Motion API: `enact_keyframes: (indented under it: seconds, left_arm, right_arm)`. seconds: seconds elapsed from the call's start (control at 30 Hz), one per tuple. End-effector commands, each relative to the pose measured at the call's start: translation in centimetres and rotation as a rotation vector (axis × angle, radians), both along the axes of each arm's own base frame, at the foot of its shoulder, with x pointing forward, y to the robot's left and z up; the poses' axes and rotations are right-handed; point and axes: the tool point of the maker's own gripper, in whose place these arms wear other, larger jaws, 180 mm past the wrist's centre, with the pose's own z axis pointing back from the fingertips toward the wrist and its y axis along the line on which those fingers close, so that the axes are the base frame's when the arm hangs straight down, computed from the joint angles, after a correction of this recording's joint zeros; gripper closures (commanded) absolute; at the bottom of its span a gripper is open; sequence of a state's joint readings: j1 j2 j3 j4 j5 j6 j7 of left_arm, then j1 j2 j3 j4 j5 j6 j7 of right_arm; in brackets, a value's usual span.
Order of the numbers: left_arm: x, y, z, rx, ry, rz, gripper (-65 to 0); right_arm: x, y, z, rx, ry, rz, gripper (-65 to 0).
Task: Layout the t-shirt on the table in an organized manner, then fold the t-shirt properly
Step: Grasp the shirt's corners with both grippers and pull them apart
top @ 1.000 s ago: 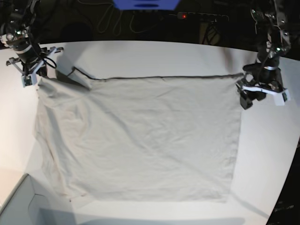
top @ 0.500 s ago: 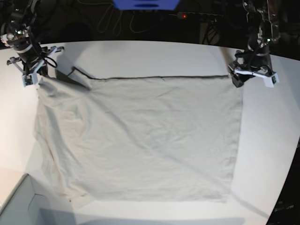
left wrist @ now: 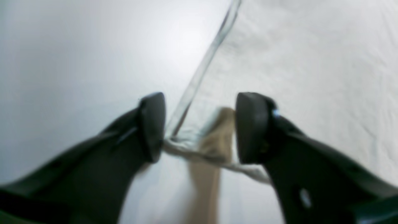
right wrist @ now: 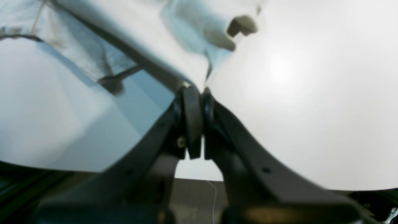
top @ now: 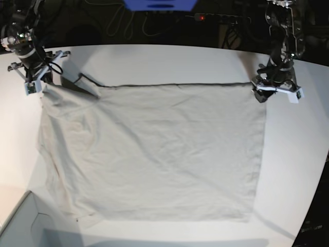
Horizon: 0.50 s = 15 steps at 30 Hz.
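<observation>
Grey-beige cloth is pinched between the closed fingers of my right gripper (right wrist: 196,102) at a far corner of the t-shirt (top: 154,149). My left gripper (left wrist: 199,127) stands with its fingers spread, straddling the opposite far corner's hem without clamping it. From there the shirt lies spread, mildly wrinkled, across the white table (top: 154,62).
</observation>
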<state>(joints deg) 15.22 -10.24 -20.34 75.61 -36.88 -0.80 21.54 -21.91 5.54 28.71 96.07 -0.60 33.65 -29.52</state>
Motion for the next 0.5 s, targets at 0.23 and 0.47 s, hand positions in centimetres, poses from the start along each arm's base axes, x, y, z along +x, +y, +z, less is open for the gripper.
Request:
enact_keyframes:
  seconds: [0.23, 0.47]
  left_arm:
    - [-0.3, 0.1, -0.1, -0.008, 0.022, -0.005, -0.2]
    - [-0.2, 1.6, 3.0, 0.044, -0.049, 0.0, 0.0]
  right_arm:
    - [-0.2, 0.6, 0.3, 0.007, -0.01, 0.033, 0.0]
    - [-2.0, 2.5, -0.7, 0.029, 0.037, 0.089, 0.0]
